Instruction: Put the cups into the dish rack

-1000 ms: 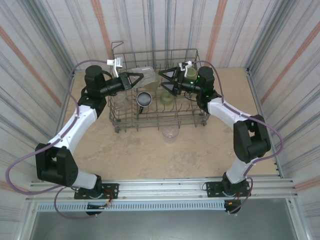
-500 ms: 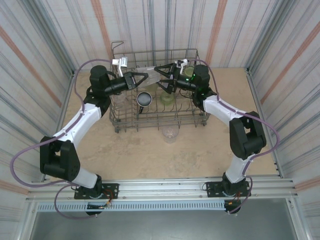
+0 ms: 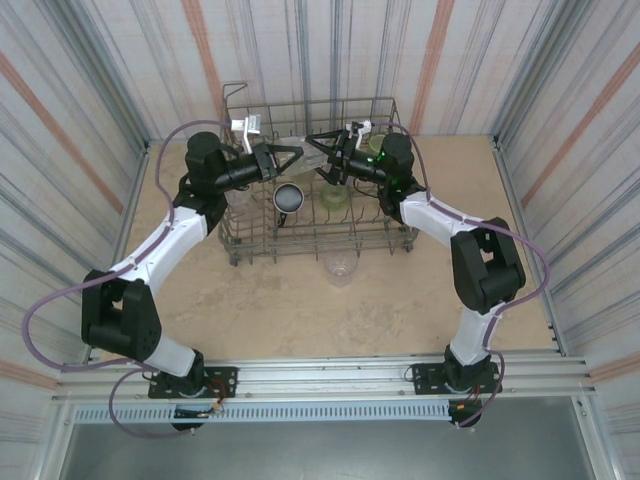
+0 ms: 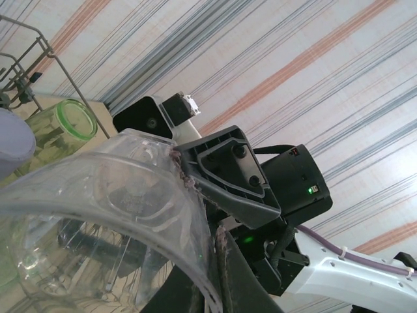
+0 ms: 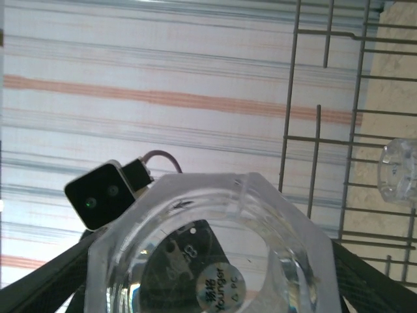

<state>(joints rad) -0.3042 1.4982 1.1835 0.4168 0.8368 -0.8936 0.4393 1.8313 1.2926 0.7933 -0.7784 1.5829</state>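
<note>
A clear cup [image 3: 303, 147] hangs on its side over the back of the grey wire dish rack [image 3: 236, 236]. My left gripper [image 3: 294, 154] is shut on its rim [image 4: 195, 215]. My right gripper [image 3: 319, 154] faces it from the right, open, with its fingers [image 5: 39, 287] spread on either side of the cup's base [image 5: 215, 248]. In the rack sit a dark cup with a shiny rim [image 3: 289, 197] and a yellow-green cup [image 3: 334, 197]. Another green cup [image 4: 68, 120] and a lavender one [image 4: 10, 140] show in the left wrist view. One more clear cup [image 3: 340, 268] stands on the table in front of the rack.
The rack's back wall and corner wire loop [image 3: 232, 92] stand close to the striped back wall. Upright wires [image 5: 319, 137] rise well below the held cup. The two arms meet tip to tip above the rack. Bare tabletop [image 3: 330, 320] lies in front.
My left gripper carried the clear cup to the right. My right gripper moved left until its open fingers flank the cup's base.
</note>
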